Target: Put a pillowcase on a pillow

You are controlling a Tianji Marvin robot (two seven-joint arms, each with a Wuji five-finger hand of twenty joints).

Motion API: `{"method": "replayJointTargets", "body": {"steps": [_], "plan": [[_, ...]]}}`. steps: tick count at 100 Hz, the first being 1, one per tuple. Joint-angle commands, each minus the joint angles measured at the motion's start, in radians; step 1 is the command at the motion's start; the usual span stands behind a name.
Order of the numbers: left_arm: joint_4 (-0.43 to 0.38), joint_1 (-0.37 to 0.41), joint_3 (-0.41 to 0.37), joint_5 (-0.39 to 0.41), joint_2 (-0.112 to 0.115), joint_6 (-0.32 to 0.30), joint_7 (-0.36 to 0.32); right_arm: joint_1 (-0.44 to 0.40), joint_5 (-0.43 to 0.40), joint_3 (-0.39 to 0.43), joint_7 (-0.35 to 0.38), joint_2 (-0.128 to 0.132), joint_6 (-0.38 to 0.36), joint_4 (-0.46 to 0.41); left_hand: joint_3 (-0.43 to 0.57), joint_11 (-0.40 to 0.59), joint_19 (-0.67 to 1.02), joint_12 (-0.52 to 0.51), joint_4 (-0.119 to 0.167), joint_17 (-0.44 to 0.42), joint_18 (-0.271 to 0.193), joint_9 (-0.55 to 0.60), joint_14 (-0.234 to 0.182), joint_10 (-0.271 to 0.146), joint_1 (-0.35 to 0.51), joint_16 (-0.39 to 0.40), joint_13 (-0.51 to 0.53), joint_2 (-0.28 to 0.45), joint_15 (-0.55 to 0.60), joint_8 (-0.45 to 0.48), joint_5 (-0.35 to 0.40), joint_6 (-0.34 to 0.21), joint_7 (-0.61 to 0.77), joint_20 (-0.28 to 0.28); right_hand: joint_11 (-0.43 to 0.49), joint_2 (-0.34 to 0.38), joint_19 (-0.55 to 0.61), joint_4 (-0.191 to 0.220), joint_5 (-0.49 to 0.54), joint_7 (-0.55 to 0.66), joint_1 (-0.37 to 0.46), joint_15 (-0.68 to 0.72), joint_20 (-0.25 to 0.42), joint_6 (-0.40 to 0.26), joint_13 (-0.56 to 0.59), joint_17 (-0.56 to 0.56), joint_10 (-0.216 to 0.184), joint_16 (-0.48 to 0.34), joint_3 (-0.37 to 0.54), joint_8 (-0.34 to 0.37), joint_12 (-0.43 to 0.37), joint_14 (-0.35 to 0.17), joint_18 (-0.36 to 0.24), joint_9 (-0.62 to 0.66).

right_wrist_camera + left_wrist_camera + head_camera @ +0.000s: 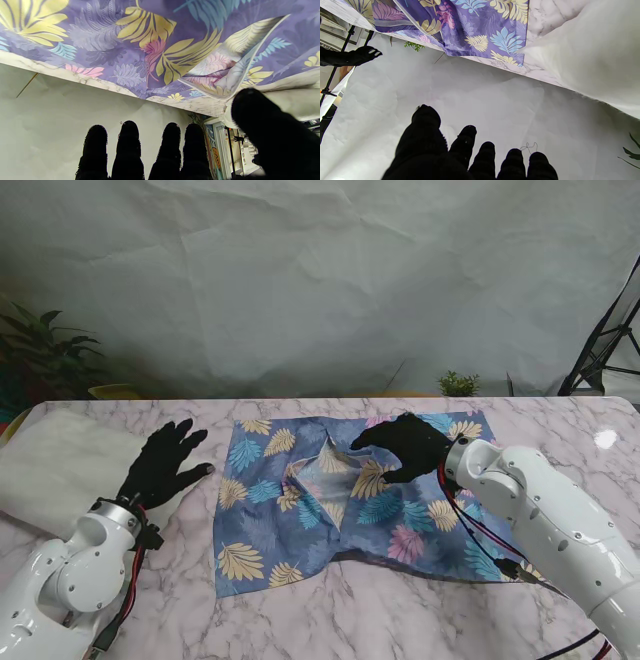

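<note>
A blue-purple pillowcase with a leaf print lies rumpled on the marble table, with one fold raised near its middle. The white pillow rests at the table's left end. My left hand, in a black glove, hovers with fingers spread over the pillow's right edge, holding nothing. My right hand hangs over the far middle of the pillowcase, fingers apart and pointing left. The left wrist view shows the pillowcase and the pillow. In the right wrist view, straight fingers stand off the fabric.
A crumpled white backdrop hangs behind the table. Green plants stand at the far left and behind the far edge. A black stand rises at the far right. Red and black cables trail along my right forearm.
</note>
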Motion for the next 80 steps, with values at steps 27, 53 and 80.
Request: {"method": "replayJointTargets", "body": {"steps": [27, 53, 80], "plan": [[-0.01, 0.01, -0.003, -0.005, -0.004, 0.008, -0.001, 0.087, 0.035, -0.141, -0.022, -0.033, 0.012, 0.095, -0.004, -0.028, 0.009, 0.011, 0.016, -0.018, 0.011, 0.013, -0.006, -0.009, 0.02, 0.005, -0.001, 0.043, -0.002, 0.006, 0.004, -0.016, -0.001, 0.021, 0.099, -0.092, 0.023, -0.032, -0.039, 0.168, 0.04, -0.036, -0.004, -0.06, 0.062, 0.019, -0.041, -0.014, 0.085, 0.076, 0.043, 0.019, 0.041, -0.021], [-0.008, 0.007, -0.001, -0.005, -0.003, 0.004, -0.006, 0.13, 0.045, -0.226, -0.064, -0.04, 0.011, 0.169, -0.004, -0.026, 0.01, 0.012, 0.016, -0.018, 0.011, 0.007, -0.007, -0.018, 0.025, 0.005, -0.002, 0.042, -0.004, 0.006, 0.004, -0.015, -0.001, 0.023, 0.171, -0.109, 0.032, -0.034, -0.007, 0.287, 0.053, 0.014, 0.004, -0.093, 0.099, 0.048, -0.055, 0.014, 0.093, 0.147, 0.07, 0.016, 0.045, -0.017], [-0.005, 0.006, -0.001, 0.0, -0.002, -0.002, -0.005, 0.158, -0.001, -0.277, -0.157, -0.038, 0.036, 0.238, -0.004, -0.023, 0.011, 0.013, 0.016, -0.019, 0.012, 0.003, -0.008, -0.019, 0.028, 0.004, -0.003, 0.044, -0.006, 0.005, 0.004, -0.015, -0.001, 0.025, 0.22, -0.121, 0.076, -0.038, 0.038, 0.34, 0.067, 0.09, 0.031, -0.138, 0.171, 0.102, -0.076, 0.055, 0.108, 0.185, 0.088, -0.008, 0.05, 0.03]]}}
